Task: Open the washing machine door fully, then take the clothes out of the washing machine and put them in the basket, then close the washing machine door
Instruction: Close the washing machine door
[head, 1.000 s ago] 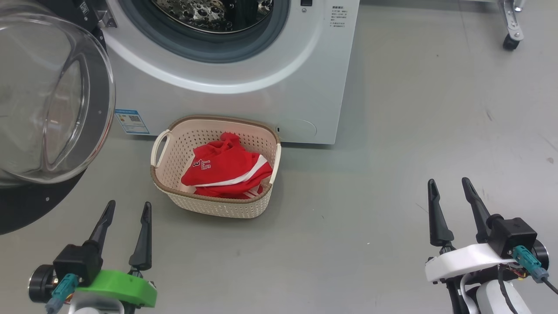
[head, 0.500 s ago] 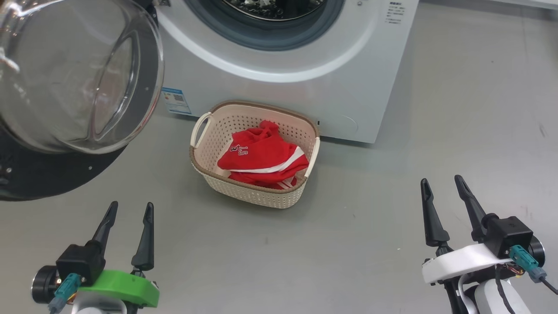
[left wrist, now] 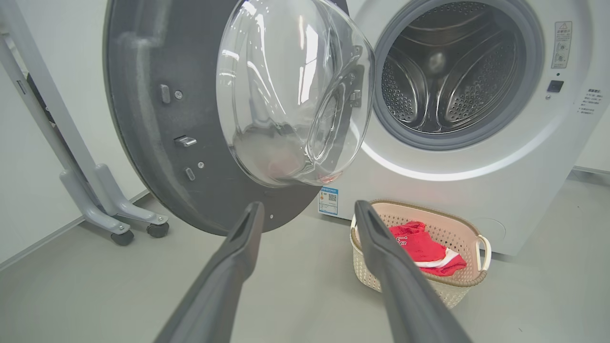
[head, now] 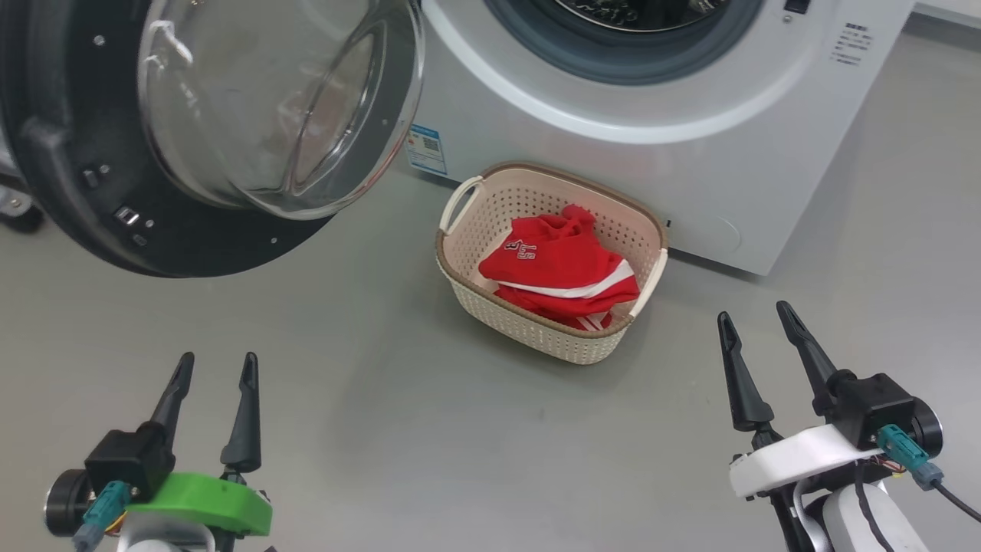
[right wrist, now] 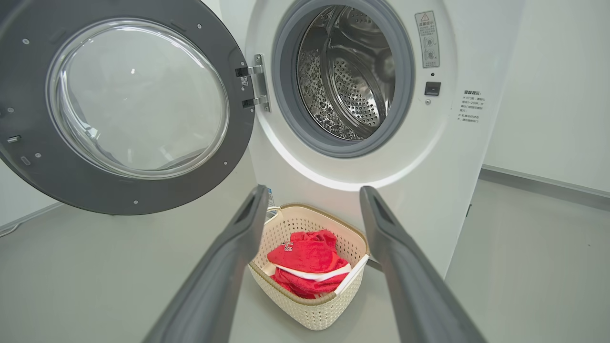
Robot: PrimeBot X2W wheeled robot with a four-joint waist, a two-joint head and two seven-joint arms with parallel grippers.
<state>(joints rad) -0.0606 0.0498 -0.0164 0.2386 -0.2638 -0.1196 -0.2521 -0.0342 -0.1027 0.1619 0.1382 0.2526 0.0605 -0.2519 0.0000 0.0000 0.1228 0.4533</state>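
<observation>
The white washing machine (head: 674, 153) stands with its round black-rimmed door (head: 100, 222) swung wide to the left, glass bowl bulging out. Its steel drum (left wrist: 448, 81) looks bare inside. Red clothes (head: 559, 264) with white stripes lie in the cream basket (head: 536, 330) on the floor just before the machine. My left gripper (head: 214, 368) hovers open at the lower left, well short of the door (left wrist: 143, 119). At the lower right my right gripper (head: 755, 318) is open too, right of the basket (right wrist: 314, 309). Neither holds anything.
Grey floor (head: 429, 429) spreads between me and the machine. A grey wheeled frame (left wrist: 114, 219) stands left of the door, near the wall. A pale wall (right wrist: 557, 85) runs to the right of the machine.
The head view has swung left, so door, machine and basket sit further right in the picture. Both grippers stay open and low as before.
</observation>
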